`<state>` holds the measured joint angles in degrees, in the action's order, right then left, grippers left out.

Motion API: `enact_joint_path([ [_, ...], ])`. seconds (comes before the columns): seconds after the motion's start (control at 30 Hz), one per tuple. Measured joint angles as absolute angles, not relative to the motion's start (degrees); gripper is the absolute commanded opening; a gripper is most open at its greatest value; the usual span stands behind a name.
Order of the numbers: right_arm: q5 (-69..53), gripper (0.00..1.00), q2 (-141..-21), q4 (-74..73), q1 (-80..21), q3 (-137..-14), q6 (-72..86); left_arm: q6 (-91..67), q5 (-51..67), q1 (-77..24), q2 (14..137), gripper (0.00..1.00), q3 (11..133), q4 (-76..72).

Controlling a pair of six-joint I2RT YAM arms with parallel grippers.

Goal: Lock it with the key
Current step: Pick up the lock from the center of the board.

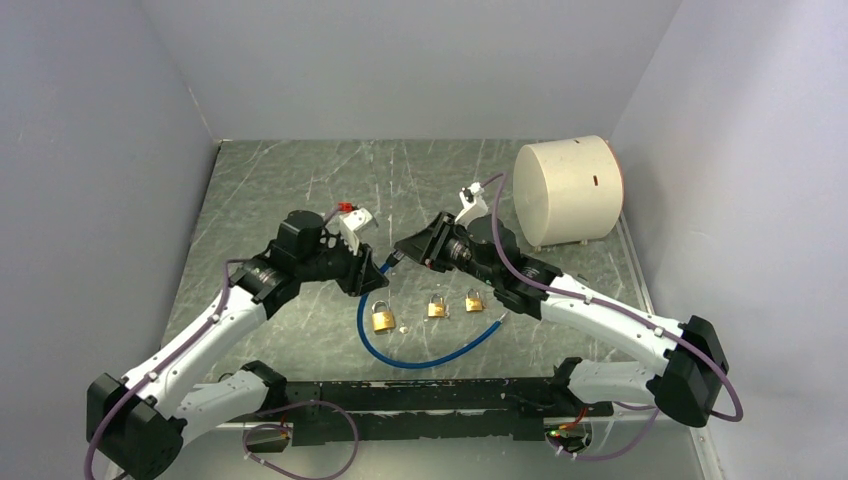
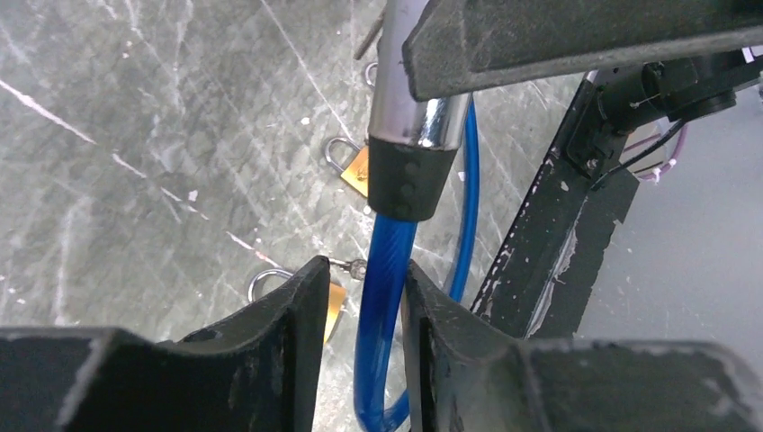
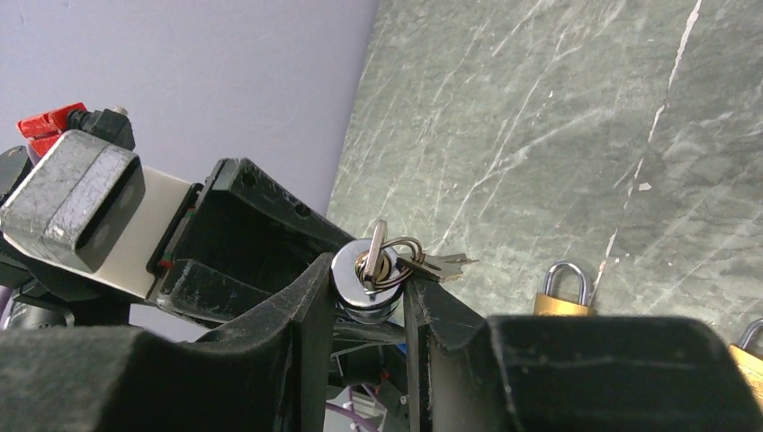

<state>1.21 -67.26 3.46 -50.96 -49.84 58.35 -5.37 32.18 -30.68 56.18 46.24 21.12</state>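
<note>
A blue cable lock (image 1: pixel 420 360) loops over the table, and its chrome lock cylinder (image 3: pixel 358 286) is held up off the surface. My right gripper (image 3: pixel 364 270) is shut on that cylinder. A key (image 3: pixel 373 245) stands in the cylinder's face, with a ring and a second key (image 3: pixel 443 264) hanging beside it. From the left wrist, the cylinder (image 2: pixel 409 99) and its black collar (image 2: pixel 409 175) hang just ahead. My left gripper (image 2: pixel 364 274) is open around the blue cable (image 2: pixel 382 306) below the collar. Its right finger touches the cable and the left finger stands off. From above, the two grippers (image 1: pixel 372 272) (image 1: pixel 400 250) meet at mid-table.
Three brass padlocks (image 1: pixel 381 318) (image 1: pixel 437 307) (image 1: pixel 474 300) lie in a row inside the cable loop. A large white drum (image 1: pixel 568 190) rests on its side at the back right. Grey walls enclose the table. A black rail (image 1: pixel 430 395) runs along the near edge.
</note>
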Motion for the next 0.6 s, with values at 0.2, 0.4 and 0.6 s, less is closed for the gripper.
enact_joint_path([
  [0.2, 2.2, 0.18, -67.0, 2.1, -50.7, -49.8, 58.7, -4.5, 33.1, -33.1, 60.1, 0.03, 47.4, 21.0],
  [0.4, 2.6, 0.41, -66.5, 0.5, -50.5, -49.7, 59.7, -3.8, 31.7, -34.4, 60.7, 0.03, 47.9, 21.5],
  [0.6, 2.2, 0.54, -63.0, 1.4, -50.5, -46.3, 60.1, -3.6, 30.5, -34.6, 60.7, 0.03, 47.9, 21.9],
])
